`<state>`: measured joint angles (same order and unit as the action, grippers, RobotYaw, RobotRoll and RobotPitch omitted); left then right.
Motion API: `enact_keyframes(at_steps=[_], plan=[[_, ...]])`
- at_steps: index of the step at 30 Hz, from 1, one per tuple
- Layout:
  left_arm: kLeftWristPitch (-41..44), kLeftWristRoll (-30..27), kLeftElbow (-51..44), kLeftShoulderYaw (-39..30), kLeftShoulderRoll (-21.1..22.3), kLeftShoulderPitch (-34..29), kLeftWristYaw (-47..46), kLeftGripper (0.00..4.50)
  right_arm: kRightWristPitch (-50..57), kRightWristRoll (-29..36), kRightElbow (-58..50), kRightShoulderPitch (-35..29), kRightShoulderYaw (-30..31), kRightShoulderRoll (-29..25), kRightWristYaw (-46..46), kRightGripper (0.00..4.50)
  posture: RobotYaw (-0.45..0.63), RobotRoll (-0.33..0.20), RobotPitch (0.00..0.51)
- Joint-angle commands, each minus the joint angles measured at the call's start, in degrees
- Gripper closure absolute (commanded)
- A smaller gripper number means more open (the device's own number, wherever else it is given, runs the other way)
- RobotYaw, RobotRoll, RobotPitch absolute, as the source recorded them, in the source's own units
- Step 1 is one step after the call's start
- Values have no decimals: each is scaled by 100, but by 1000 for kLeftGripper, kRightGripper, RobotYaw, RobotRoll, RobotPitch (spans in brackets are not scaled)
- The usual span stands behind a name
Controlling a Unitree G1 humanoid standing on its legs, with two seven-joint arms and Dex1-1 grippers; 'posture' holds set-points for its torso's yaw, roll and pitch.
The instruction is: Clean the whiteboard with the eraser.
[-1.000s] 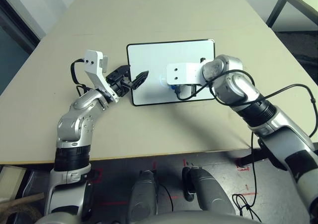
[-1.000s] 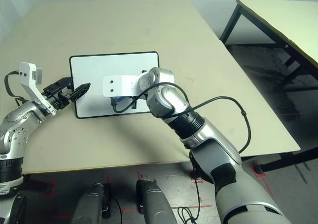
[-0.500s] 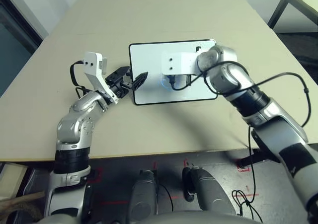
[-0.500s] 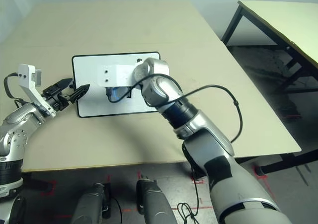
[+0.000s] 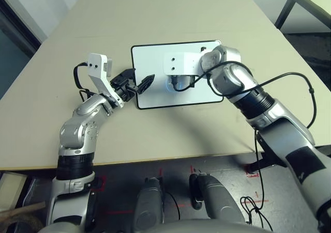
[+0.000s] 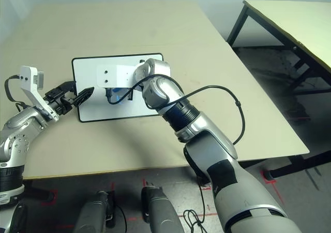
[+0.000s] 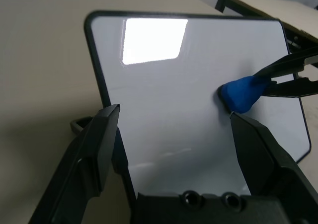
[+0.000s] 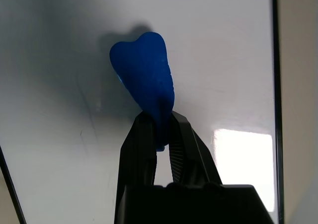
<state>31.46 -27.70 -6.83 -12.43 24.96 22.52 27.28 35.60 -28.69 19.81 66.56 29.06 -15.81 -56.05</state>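
Observation:
The whiteboard stands tilted on the beige table, white with a thin black frame. My right gripper is shut on the blue eraser and presses it against the board's surface a little left of its middle, where the eraser shows as a squashed blue lump. My left gripper is open at the board's left edge. One of its fingers reaches over the white surface, and the other stands just outside the frame.
My right forearm lies across the board's right half, trailing a black cable. A second table stands off to the right across a gap. The table's front edge runs close to my body.
My right gripper has dragged the eraser leftward and slightly farther away across the board. The left arm and the board have stayed put.

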Motion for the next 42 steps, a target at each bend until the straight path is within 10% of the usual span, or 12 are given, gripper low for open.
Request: enact_keyframes(at_steps=[1,13,27,39,42], plan=[[-526,64,-29,-322,-111,85,-247,0,569,543,372,702,-1249,-41,732,4164,-3,0,135],[-2473,786,1686,-1198,175,730,-1089,0,1812,1322,1829,633,-3162,-1255,2726,4164,-24,0,108],[-3143,1009,3476,-1105,333,612,-863,0,4543,2493,-454,-1518,-3878,-410,3270,4090,-27,0,96],[-3211,1079,4033,-918,348,1027,-709,0,1313,2953,617,-1538,-4837,-647,4310,204,-61,0,119],[-3280,1091,4198,-858,330,1167,-689,0,244,3256,1195,-1484,-5196,-651,4489,12,-74,0,122]])
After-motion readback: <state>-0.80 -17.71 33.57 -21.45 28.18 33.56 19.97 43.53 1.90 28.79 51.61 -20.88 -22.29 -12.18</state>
